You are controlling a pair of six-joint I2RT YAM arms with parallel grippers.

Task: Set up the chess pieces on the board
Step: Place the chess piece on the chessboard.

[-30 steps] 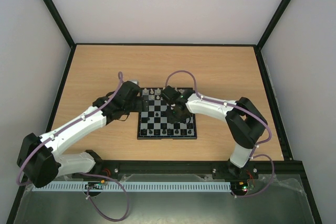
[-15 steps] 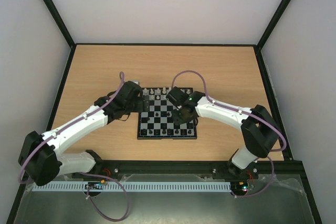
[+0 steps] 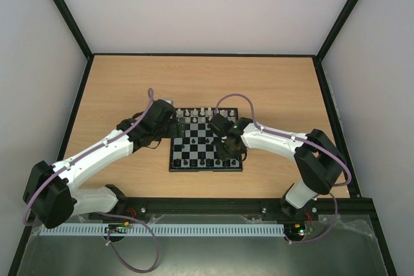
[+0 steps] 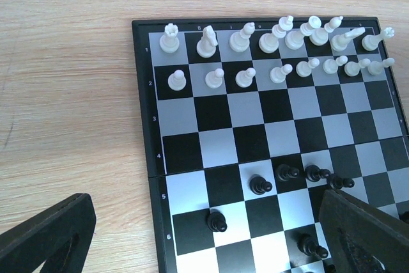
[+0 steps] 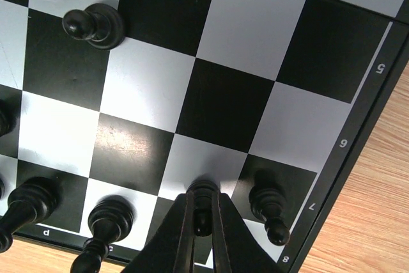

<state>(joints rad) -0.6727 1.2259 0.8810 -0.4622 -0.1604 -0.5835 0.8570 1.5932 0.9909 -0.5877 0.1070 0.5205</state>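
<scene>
"Right wrist view: what is the right gripper (image 5: 203, 218) doing?"

"Its fingers are pinching a small black piece (image 5: 203, 191), low over the board (image 5: 358, 158), close to the rim by the 7 mark. Another black piece (image 5: 268, 212) stands just beside it."

"And the left gripper (image 4: 204, 240)?"

"It is spread wide and holds nothing, above the board's side. White pieces (image 4: 275, 46) fill rows one and two."

"How should this piece be placed?"

"Probably lower it straight, centre its base in the square, open gently, then lift vertically so the neighbouring piece is not knocked."
</scene>
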